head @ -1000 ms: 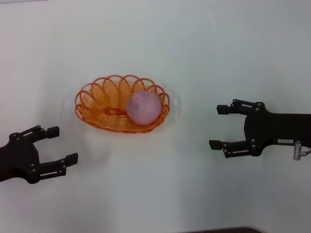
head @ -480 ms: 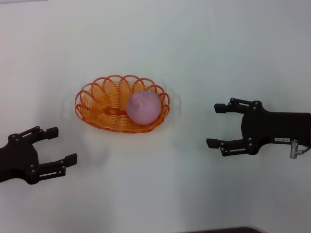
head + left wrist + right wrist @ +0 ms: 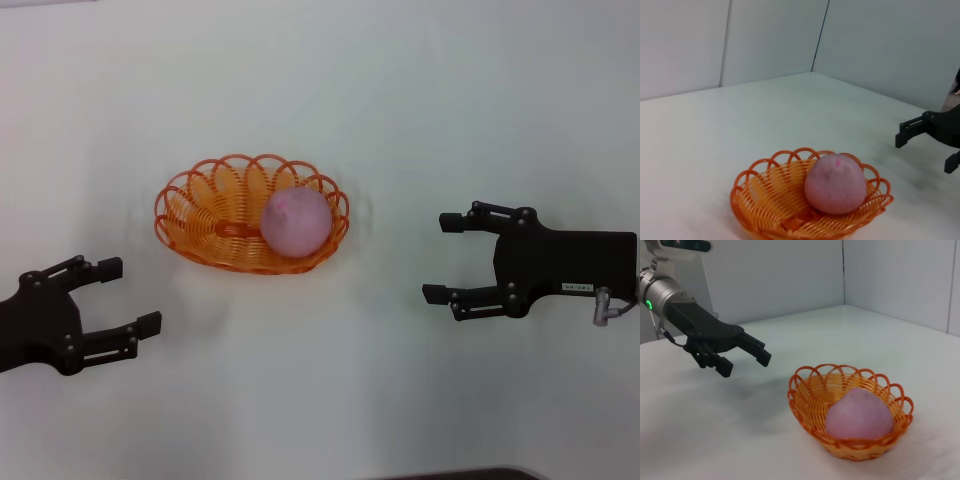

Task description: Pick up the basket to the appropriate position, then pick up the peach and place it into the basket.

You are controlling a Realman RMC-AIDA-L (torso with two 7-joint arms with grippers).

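The orange openwork basket (image 3: 210, 215) stands on the white table, left of centre. The pink peach (image 3: 296, 222) lies inside it, at its right end. Both also show in the left wrist view, basket (image 3: 765, 200) and peach (image 3: 836, 183), and in the right wrist view, basket (image 3: 810, 395) and peach (image 3: 859, 414). My left gripper (image 3: 128, 294) is open and empty, at the near left, apart from the basket. My right gripper (image 3: 438, 258) is open and empty, to the right of the basket with a gap between them.
The white table (image 3: 400, 120) runs on all around the basket. Grey walls stand behind it in the wrist views. A dark edge (image 3: 450, 474) shows at the bottom of the head view.
My right gripper has drifted slightly left, toward the basket. The left gripper, basket and peach have not moved.
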